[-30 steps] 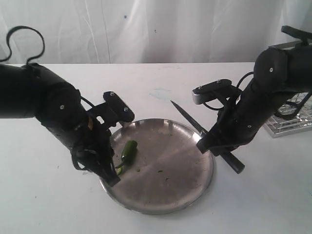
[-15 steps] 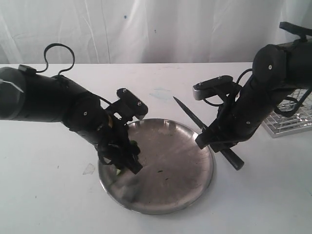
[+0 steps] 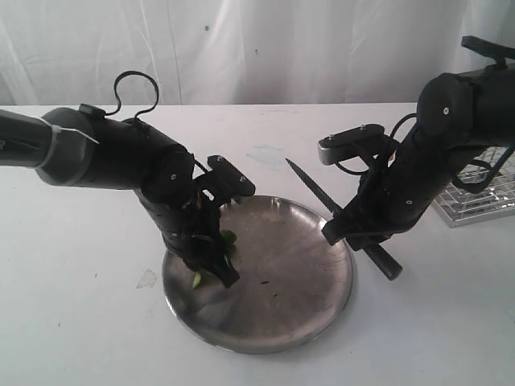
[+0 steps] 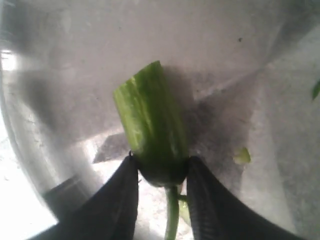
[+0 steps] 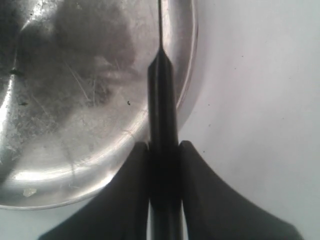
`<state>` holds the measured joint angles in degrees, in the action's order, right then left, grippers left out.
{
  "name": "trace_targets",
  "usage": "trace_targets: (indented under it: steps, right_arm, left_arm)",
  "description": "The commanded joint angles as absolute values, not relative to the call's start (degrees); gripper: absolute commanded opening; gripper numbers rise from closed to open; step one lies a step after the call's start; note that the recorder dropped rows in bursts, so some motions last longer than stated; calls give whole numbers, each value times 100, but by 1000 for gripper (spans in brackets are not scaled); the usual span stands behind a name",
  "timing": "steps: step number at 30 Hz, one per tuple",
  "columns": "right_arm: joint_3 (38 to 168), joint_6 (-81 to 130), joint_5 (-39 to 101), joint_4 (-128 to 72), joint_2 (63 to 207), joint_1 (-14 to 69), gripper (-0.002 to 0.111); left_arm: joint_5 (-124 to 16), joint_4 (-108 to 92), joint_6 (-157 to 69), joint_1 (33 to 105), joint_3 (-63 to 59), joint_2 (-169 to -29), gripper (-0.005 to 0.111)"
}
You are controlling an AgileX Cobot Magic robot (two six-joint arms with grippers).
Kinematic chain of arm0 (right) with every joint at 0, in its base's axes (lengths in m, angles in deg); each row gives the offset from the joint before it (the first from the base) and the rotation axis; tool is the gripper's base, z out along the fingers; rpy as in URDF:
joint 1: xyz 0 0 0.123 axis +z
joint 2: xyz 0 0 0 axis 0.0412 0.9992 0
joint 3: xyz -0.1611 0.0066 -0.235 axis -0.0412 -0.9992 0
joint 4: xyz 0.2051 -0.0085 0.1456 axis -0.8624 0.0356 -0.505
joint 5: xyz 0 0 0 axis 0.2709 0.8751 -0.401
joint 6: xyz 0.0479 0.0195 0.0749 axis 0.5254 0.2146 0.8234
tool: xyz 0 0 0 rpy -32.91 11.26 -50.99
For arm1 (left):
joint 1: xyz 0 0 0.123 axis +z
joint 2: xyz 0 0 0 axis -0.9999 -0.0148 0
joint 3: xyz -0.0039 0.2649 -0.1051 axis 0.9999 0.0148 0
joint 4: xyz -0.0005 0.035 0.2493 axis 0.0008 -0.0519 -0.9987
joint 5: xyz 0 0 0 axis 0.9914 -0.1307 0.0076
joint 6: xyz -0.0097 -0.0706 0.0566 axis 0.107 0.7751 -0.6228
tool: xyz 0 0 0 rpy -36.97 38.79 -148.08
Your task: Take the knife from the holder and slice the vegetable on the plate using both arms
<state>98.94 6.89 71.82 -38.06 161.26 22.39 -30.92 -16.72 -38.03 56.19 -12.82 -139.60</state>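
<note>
The vegetable [image 4: 150,130], a green chilli with a cut front end, lies on the left part of the steel plate [image 3: 322,297]. My left gripper [image 4: 159,162] is shut on its stem end, one black finger pressed against each side. In the exterior view that gripper [image 3: 217,261] reaches down onto the plate and hides most of the vegetable [image 3: 228,236]. My right gripper [image 5: 163,147] is shut on the black handle of the knife [image 5: 161,100]. It is held over the plate's right rim, and the blade [image 3: 310,189] points toward the back of the table. The holder [image 3: 479,205] shows at the right edge.
A small pale green cut bit [image 4: 242,156] lies on the plate near the vegetable, and another bit [image 3: 196,279] sits by the left fingers. A white curtain hangs behind the white table [image 3: 80,322]. The right arm partly covers the wire holder.
My left arm swung right from the plate's left rim onto the plate, and its fingers closed round the vegetable's stem end. The right arm and knife barely moved.
</note>
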Motion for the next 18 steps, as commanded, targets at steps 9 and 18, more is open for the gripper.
trace_targets:
  steps: [9, 18]
  right_arm:
    - [9935, 854, 6941, -3857, 16108, 2239, 0]
    - [9935, 852, 6902, -3857, 16108, 2239, 0]
  left_arm:
    - [-3107, -1445, -5661, 5587, -1524, -13958, 0]
    - [-3315, -1029, -6036, 5587, -1524, -14248, 0]
